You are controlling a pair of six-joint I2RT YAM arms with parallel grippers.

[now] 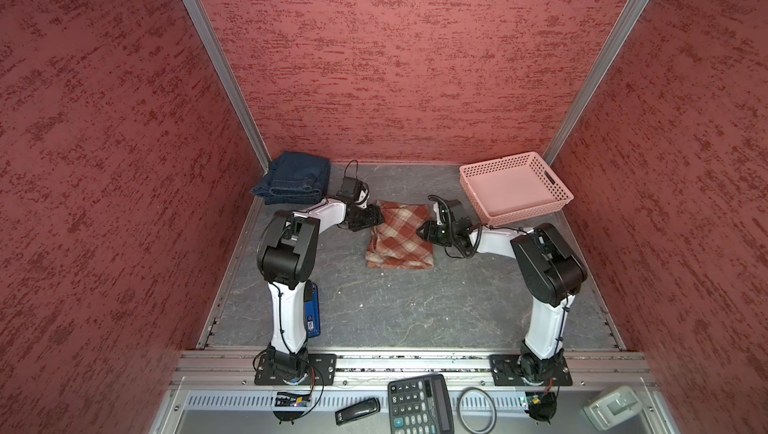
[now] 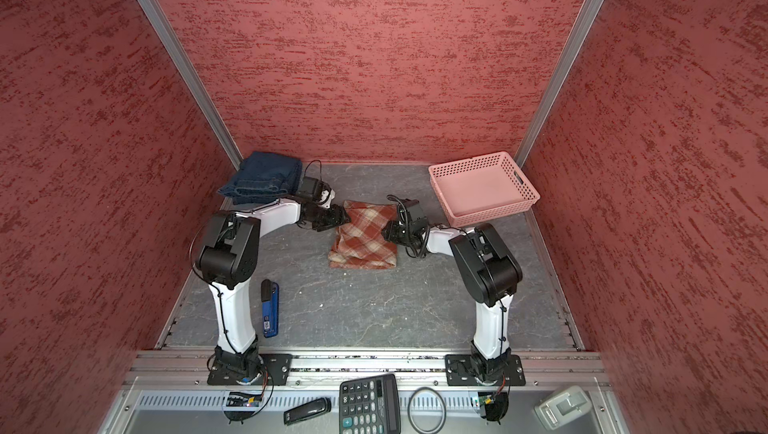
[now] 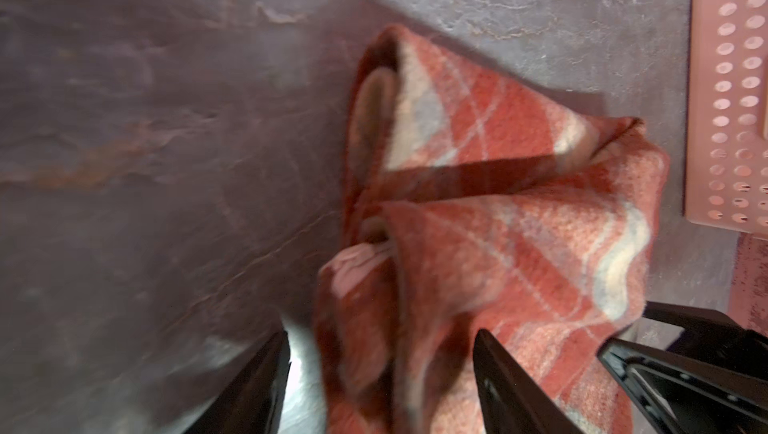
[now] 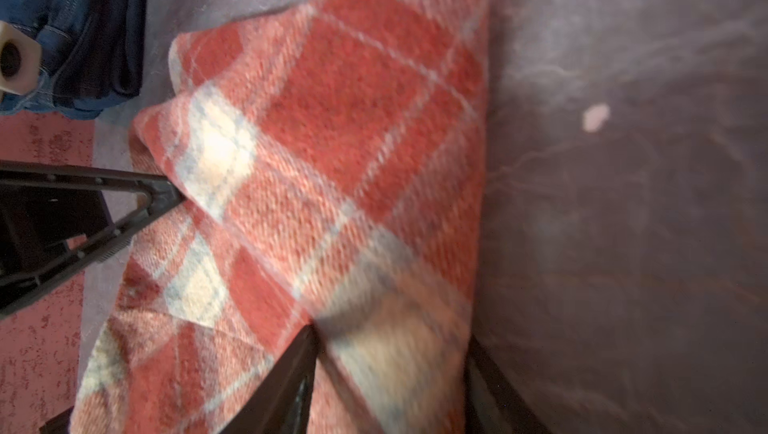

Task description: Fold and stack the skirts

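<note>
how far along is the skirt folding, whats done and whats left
Done: the dark blue denim skirts lie folded in the far left corner. In hand: the rust-red and cream plaid skirt is folded mid-table, with the left gripper and right gripper straddling its edges. To do: moving it onto the denim pile, it seems.

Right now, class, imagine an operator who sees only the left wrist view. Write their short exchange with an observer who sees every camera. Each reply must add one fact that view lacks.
Operator: My view shows plaid cloth. Where are the denim skirts?
Observer: A folded denim pile sits in the far-left corner of the table.
Operator: I see just the basket's perforated wall. Is anything inside it?
Observer: No, the pink basket holds nothing.
</note>
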